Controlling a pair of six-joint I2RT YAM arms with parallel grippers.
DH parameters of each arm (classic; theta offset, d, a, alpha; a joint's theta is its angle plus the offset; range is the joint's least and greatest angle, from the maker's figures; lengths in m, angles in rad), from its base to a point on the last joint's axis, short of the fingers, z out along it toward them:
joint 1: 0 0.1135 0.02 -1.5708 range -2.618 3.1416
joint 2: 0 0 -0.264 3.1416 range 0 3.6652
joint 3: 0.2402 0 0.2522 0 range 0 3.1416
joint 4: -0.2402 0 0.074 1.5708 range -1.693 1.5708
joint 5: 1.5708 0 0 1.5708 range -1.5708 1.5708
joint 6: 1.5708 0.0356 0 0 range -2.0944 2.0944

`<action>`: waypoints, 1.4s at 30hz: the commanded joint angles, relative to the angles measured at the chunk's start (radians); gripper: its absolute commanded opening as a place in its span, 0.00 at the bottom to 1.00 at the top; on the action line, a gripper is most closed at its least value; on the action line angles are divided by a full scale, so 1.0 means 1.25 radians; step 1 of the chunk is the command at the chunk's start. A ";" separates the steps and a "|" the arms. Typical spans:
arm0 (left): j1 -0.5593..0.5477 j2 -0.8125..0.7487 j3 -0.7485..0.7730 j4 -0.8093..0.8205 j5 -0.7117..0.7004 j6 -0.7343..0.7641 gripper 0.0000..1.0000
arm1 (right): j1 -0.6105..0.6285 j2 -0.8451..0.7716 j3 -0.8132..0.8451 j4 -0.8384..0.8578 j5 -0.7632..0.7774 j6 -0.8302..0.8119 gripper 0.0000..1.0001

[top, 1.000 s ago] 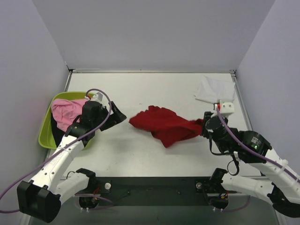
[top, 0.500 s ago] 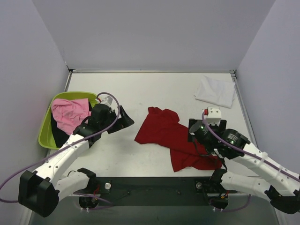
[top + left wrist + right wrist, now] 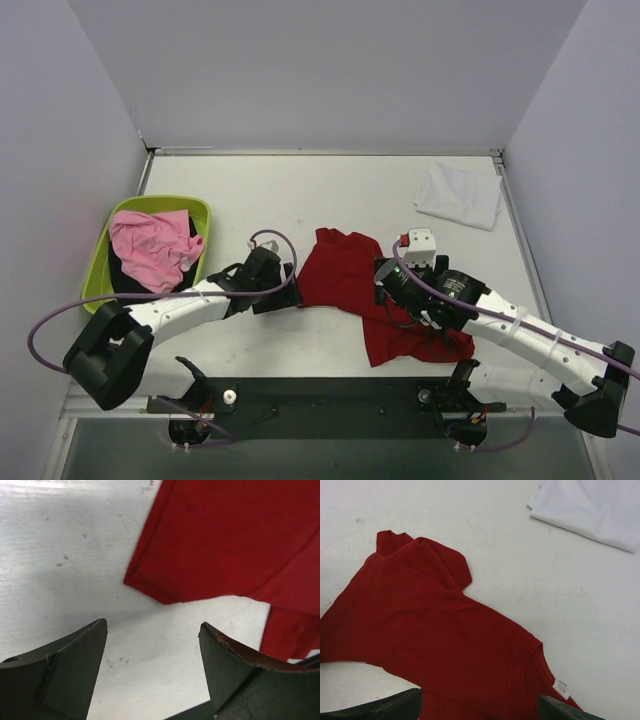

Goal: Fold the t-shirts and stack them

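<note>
- the deep red t-shirt (image 3: 345, 280) is lying rumpled and only half spread on the table (image 3: 300, 190), between the two arms. one sleeve is bunching at its far side.
- the left gripper (image 3: 152, 625) is hanging low over bare table just beside the shirt's hem corner. its jaws are standing apart and touching no cloth.
- the right gripper (image 3: 480, 702) is hovering over the collar side of the shirt, near the neck label. its jaws are standing wide apart and gripping nothing.
- the white t-shirt (image 3: 460, 195) is lying flat at the far right of the table, well apart from the red one. the pink t-shirt (image 3: 150, 250) and the black t-shirt (image 3: 122, 288) are sitting in the lime-green tub (image 3: 98, 262).
- the red cloth is looking light, soft and limp, so it is probably going to sag and drag rather than hold a shape.
- pinching a single layer at the hem corner and another at the shoulder by the collar is looking like the surest hold for pulling it flat.
</note>
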 commanded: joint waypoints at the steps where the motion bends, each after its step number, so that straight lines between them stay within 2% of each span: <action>1: -0.002 0.067 0.025 0.076 -0.046 -0.009 0.82 | 0.002 -0.028 -0.025 -0.002 0.027 -0.001 0.99; 9: -0.002 0.201 0.083 0.102 -0.065 -0.012 0.74 | 0.000 -0.075 -0.062 -0.002 0.034 -0.003 0.99; 11: -0.002 0.213 0.096 0.101 -0.066 -0.016 0.65 | -0.001 -0.087 -0.072 -0.003 0.038 -0.006 0.99; 12: -0.003 0.219 0.100 0.103 -0.062 -0.015 0.59 | -0.002 -0.090 -0.076 -0.003 0.039 -0.006 0.99; 15: -0.003 0.224 0.107 0.103 -0.065 -0.016 0.29 | -0.009 -0.104 -0.087 -0.003 0.043 -0.008 0.99; 16: -0.003 0.226 0.107 0.102 -0.065 -0.015 0.17 | -0.009 -0.106 -0.088 -0.003 0.043 -0.008 0.99; 17: -0.003 0.227 0.109 0.099 -0.067 -0.013 0.00 | -0.010 -0.108 -0.089 -0.003 0.043 -0.008 0.99; 22: -0.002 0.216 0.122 0.106 -0.059 -0.004 0.00 | -0.011 -0.105 -0.093 -0.003 0.041 -0.009 0.99; 24: 0.001 0.167 0.175 0.054 -0.073 0.016 0.00 | -0.010 -0.103 -0.094 -0.003 0.036 -0.010 0.99; 28: 0.040 0.059 0.334 -0.076 -0.103 0.067 0.00 | -0.010 -0.105 -0.110 0.004 0.001 -0.007 0.99; 30: 0.100 0.002 0.432 -0.131 -0.076 0.091 0.00 | -0.009 -0.110 -0.125 0.011 -0.010 -0.006 0.99; 32: 0.169 -0.028 0.500 -0.181 -0.049 0.113 0.00 | -0.006 -0.122 -0.133 0.015 -0.021 -0.003 0.99; 36: 0.245 -0.039 0.670 -0.265 -0.030 0.153 0.00 | -0.005 -0.154 -0.153 0.018 -0.034 -0.007 0.98; 42: 0.277 -0.074 0.675 -0.287 -0.008 0.157 0.00 | -0.005 -0.196 -0.163 0.016 -0.039 -0.013 0.98</action>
